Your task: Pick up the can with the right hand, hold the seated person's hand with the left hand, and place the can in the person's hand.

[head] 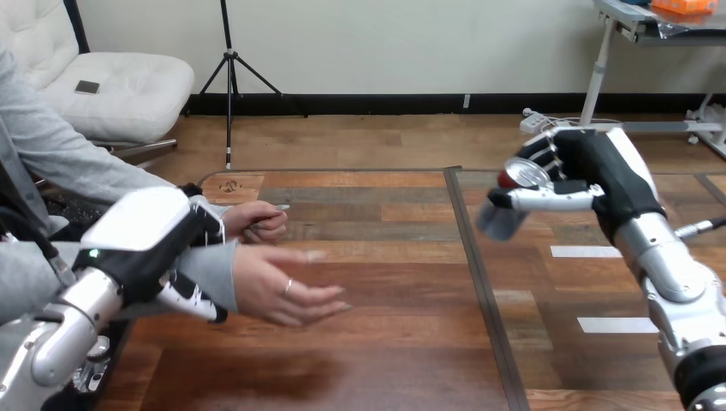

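Head view: at the right, the right hand (599, 171) is curled round the can (520, 176), held tilted above the table (385, 342), apparently for carrying left. At the near left, the left hand (150, 231) wraps the person's wrist (214, 270), seemingly steadying the person's hand (282, 289), which is spread open to receive it.

Silver-grey can (501, 218), brown wood-grain table (385, 257)

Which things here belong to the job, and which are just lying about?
Job: can, right robot hand gripping it, left robot hand round the person's wrist, the person's nearer hand.
Lying about: white tape strips, the person's farther hand.
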